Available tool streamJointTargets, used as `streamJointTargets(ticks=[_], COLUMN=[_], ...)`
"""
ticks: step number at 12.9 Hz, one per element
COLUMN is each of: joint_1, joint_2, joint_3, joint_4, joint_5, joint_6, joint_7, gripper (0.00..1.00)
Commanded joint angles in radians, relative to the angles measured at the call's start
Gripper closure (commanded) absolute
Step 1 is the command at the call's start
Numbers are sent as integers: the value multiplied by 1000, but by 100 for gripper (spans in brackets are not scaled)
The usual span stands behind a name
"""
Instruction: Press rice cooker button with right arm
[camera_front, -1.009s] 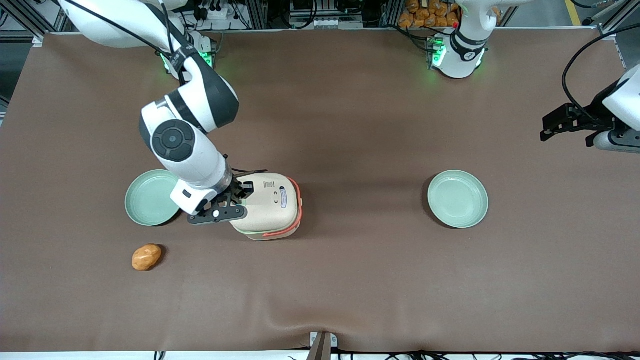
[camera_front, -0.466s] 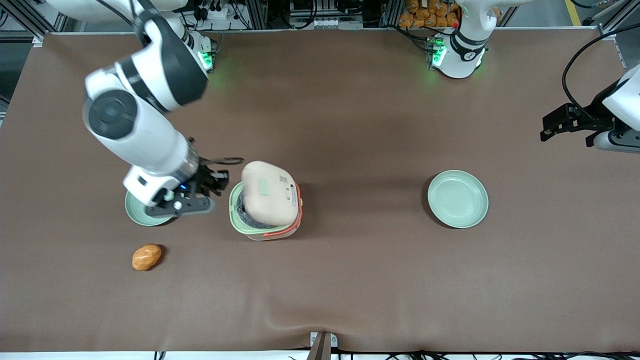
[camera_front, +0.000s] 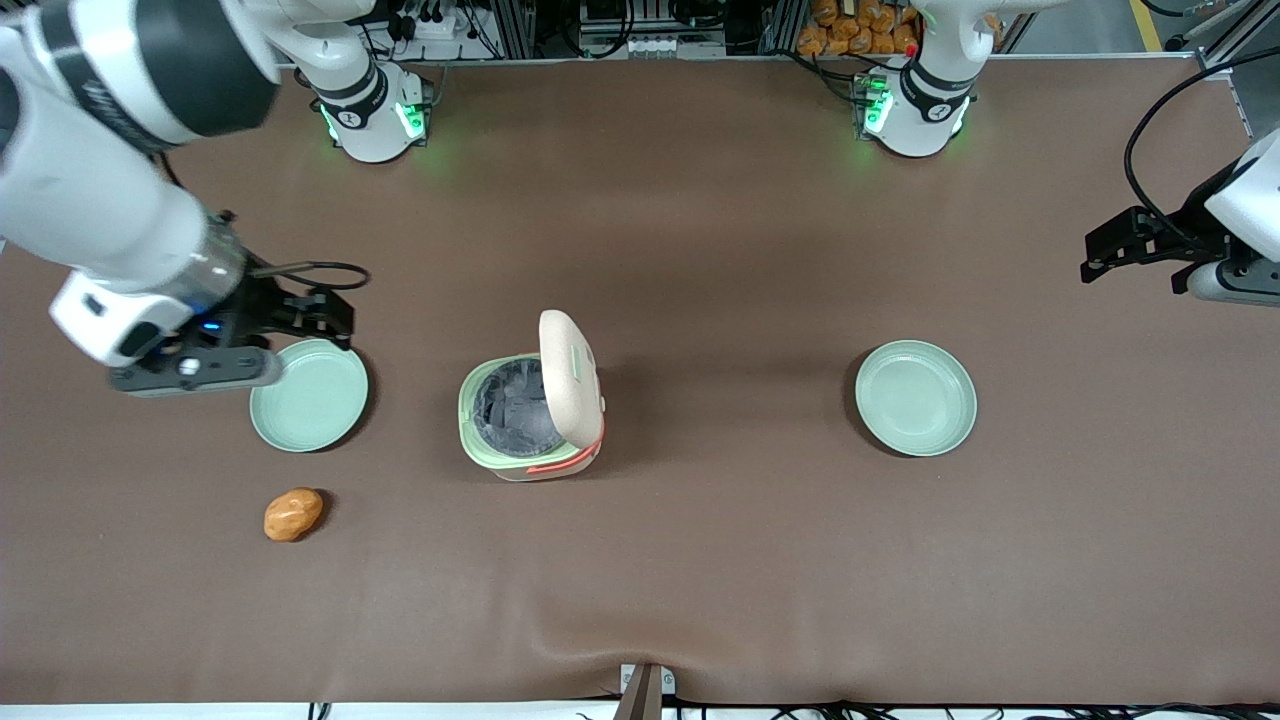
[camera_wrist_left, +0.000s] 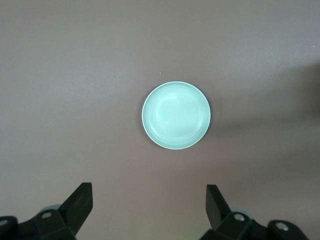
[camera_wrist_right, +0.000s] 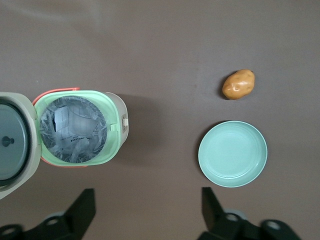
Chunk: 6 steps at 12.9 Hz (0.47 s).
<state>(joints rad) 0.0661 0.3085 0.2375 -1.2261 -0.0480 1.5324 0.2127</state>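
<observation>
Since the rice cooker (camera_front: 530, 410) sits mid-table w/ lid up, we judge the press done. Our gripper (camera_front: 262, 335), fingers wide and empty, hovers high up near the plate; dropping low could clip its rim.

The right arm (camera_front: 100, 190) is lifted up high at its own end of the table, bent at its dark joint, and its black gripper (camera_front: 318, 318) hangs in the air with its two fingers (camera_wrist_right: 82, 207) spread wide apart, holding nothing.
</observation>
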Motion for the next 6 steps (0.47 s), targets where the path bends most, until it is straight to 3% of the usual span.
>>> streamJointTargets(ticks=[1, 6], joint_1=[33, 93], joint_2=[-37, -57], joint_3=[-114, -337], joint_4=[0, -6], joint_5=[39, 102], joint_6=[-31, -84], joint_7=[-99, -295], gripper=[0, 0])
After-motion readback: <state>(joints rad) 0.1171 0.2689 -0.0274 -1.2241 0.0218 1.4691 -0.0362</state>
